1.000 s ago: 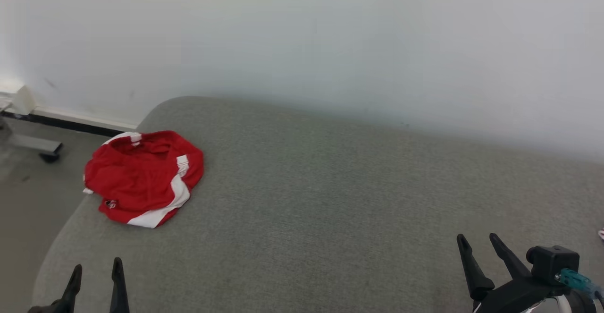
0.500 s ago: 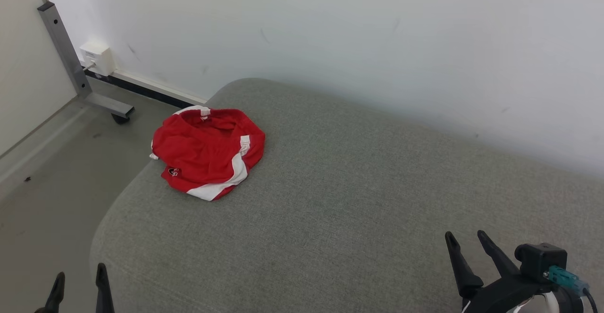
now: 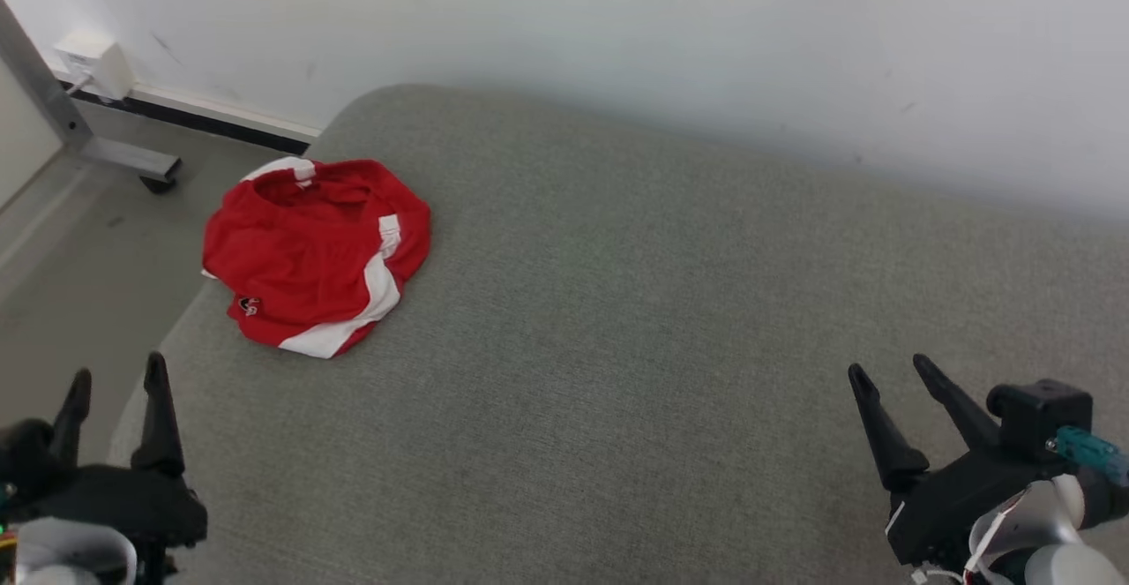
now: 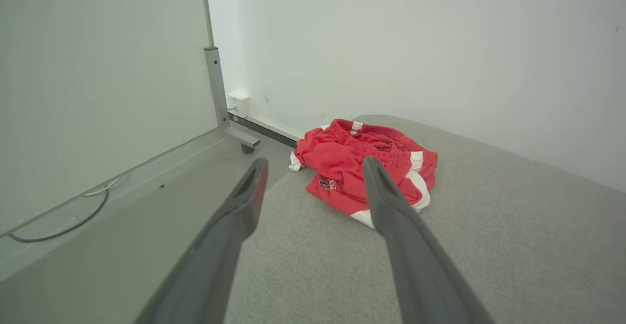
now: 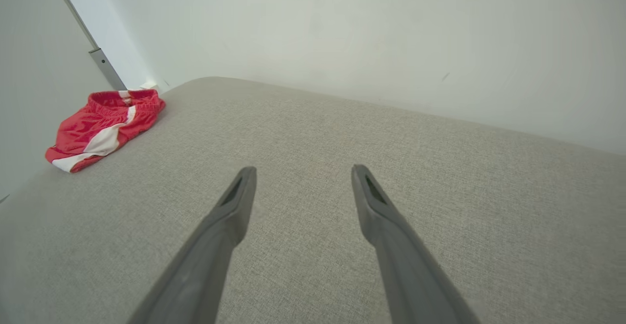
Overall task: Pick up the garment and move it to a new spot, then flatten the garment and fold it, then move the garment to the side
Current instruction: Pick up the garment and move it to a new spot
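**1. Location of the garment.** The crumpled red-and-white fabric garment (image 3: 309,245), apparently sports shorts, lay at the upper left of the head view. It rested on the grey woven-fabric padded surface (image 3: 617,303), close to that surface's rounded left corner and near the drop to the grey floor (image 3: 79,258). The left wrist view showed the garment (image 4: 337,155) at centre frame. The right wrist view showed it (image 5: 105,126) at the far left.

**2. Handling properties (judged).** The loose folds indicated a thin, light, limp cloth that would sag and hold no shape when lifted. It looked smooth, so a single layer might slip. It was not fragile. The recommended grasp point was the gathered elastic waistband (image 3: 300,170) at the top of the heap. The white-striped hem (image 3: 326,338) at its lower edge was the alternative, as both were thicker. The padding should yield, letting the fingertips press in under the cloth.

**3. Jaws.** The left jaws stood released and empty at the lower left of the head view, below the garment in frame and apart from it. In the left wrist view one dark finger (image 4: 391,206) overlapped the garment in frame, and contact was not apparent. The right jaws stood released and empty at the lower right, well apart from the garment, with bare padding between.
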Motion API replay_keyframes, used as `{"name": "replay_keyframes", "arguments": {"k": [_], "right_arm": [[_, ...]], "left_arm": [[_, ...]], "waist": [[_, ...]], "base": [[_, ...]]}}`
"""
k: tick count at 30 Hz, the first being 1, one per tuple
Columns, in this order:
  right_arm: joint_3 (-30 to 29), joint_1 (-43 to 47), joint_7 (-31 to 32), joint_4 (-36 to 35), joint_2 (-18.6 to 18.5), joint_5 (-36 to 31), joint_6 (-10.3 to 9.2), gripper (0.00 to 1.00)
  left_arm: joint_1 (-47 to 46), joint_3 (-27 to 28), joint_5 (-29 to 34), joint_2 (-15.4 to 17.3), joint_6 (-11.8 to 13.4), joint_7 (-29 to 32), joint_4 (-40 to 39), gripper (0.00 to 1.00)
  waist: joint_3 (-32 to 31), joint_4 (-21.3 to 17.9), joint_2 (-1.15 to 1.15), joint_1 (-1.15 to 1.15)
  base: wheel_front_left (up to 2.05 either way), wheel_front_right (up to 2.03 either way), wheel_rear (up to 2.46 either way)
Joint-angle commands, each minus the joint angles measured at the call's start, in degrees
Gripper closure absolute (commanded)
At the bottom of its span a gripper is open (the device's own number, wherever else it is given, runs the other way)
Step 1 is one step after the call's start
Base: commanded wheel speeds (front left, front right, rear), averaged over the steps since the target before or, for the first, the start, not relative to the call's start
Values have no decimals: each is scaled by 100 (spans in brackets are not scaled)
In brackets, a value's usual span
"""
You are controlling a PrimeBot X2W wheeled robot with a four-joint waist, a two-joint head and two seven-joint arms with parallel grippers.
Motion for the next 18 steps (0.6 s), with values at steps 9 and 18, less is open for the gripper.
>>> {"name": "replay_keyframes", "arguments": {"k": [9,18], "right_arm": [[55,-651,481,-959,-462,-75,-11,0],[51,-920,437,-1371,-407,-32,-11,0]], "left_arm": [[-1943,632,-1176,57,-441,676,1348,0],[-3108,1286,-2338,441,173,2492,2056,0]], "waist": [[1993,-1406,0,0],[2952,-2000,0,0]], "base": [[0,0,0],[0,0,0]]}}
